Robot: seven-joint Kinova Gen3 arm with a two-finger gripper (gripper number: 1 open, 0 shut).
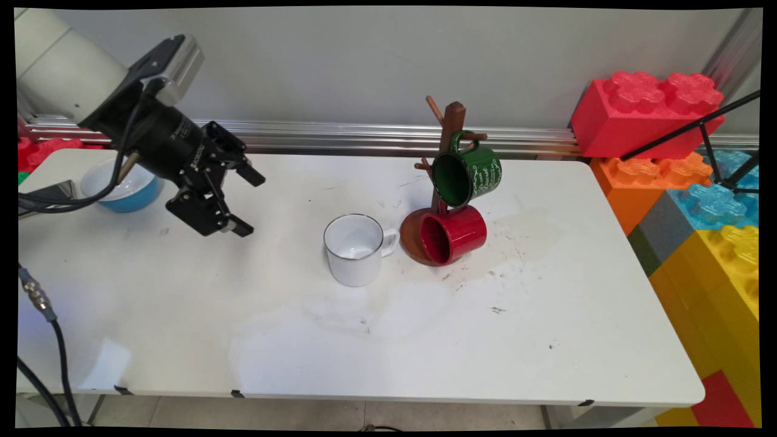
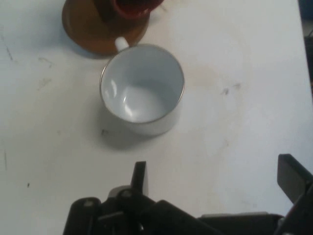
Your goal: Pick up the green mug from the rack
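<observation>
A white enamel mug (image 1: 355, 249) stands upright mid-table, empty, its handle turned toward a brown wooden mug tree (image 1: 446, 158). On the tree hang a green mug (image 1: 467, 173) and, lower, a red mug (image 1: 452, 235) over the round base. My gripper (image 1: 247, 201) hovers open above the table, left of the white mug and apart from it, holding nothing. In the hand view the white mug (image 2: 143, 90) lies ahead of the gripper (image 2: 215, 178), with the tree's base (image 2: 90, 29) and the red mug (image 2: 134, 7) beyond it.
A blue bowl (image 1: 124, 188) sits at the far left, partly behind the arm. Big toy bricks (image 1: 686, 182) are stacked past the table's right edge. Black cables (image 1: 48, 328) hang at the near left.
</observation>
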